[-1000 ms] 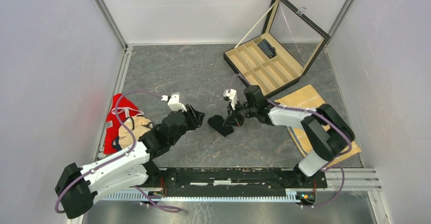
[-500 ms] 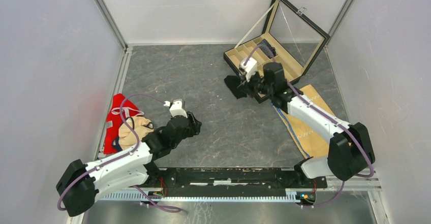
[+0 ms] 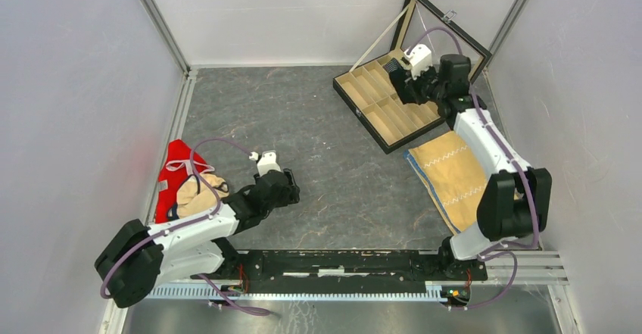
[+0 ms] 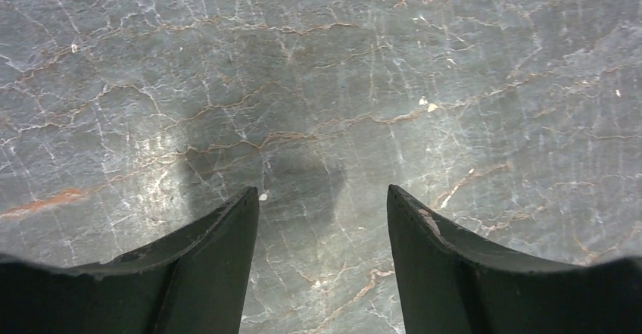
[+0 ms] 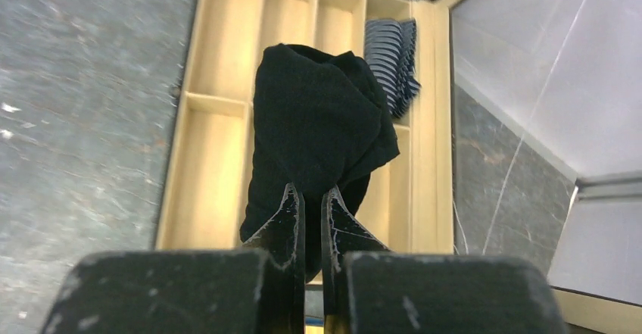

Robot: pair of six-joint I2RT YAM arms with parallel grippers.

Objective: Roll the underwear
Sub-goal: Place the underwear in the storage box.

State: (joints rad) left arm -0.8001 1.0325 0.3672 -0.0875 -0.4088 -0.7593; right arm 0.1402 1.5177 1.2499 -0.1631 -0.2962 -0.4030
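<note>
In the right wrist view a bunched plain black underwear point(image 5: 318, 122) hangs pinched between my right gripper point(image 5: 310, 194) fingers, which are shut on it. It hangs over the tan compartments of the open box point(image 5: 212, 152). A rolled navy underwear with pale stripes point(image 5: 390, 61) lies in a far compartment. From above, my right gripper point(image 3: 409, 84) is over the box's point(image 3: 371, 103) far end. My left gripper point(image 3: 286, 186) stands open over bare stone; its view shows nothing between the fingers point(image 4: 227, 251).
A red garment point(image 3: 172, 169) with a beige cloth point(image 3: 198, 194) on it lies beside the left arm. A tan cloth with white zigzag stitching point(image 3: 450, 171) lies under the right arm. The box's glass lid point(image 3: 447, 35) stands upright against the back corner.
My right arm has carried the black underwear from the table's middle up and back to over the box. The left gripper has drawn back toward the near left and opened wider.
</note>
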